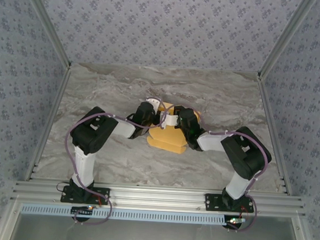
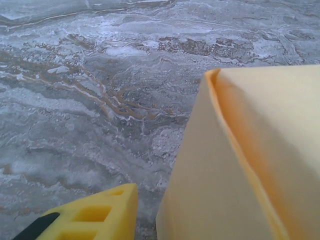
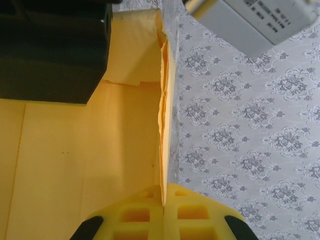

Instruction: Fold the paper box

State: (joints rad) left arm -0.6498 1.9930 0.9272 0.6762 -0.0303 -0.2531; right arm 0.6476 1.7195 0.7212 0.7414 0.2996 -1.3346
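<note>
Top external view showed the paper box (image 1: 167, 141) mid-worktop (image 1: 96, 89), between both arms. On the left, the left jaws hung just beside a raised wall; one finger (image 2: 95, 215) showed, and the jaws were opening. The right jaws were clenched on that box's thin upright edge. For a clean fold, the right should probably steady the wall while the left presses squarely along the crease.

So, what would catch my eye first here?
The yellow-orange thin cardboard box, at the middle of the grey marbled table, with the left arm and right arm bent in over it. Up close, the right gripper pinches one thin wall of it between its yellow fingers.
</note>
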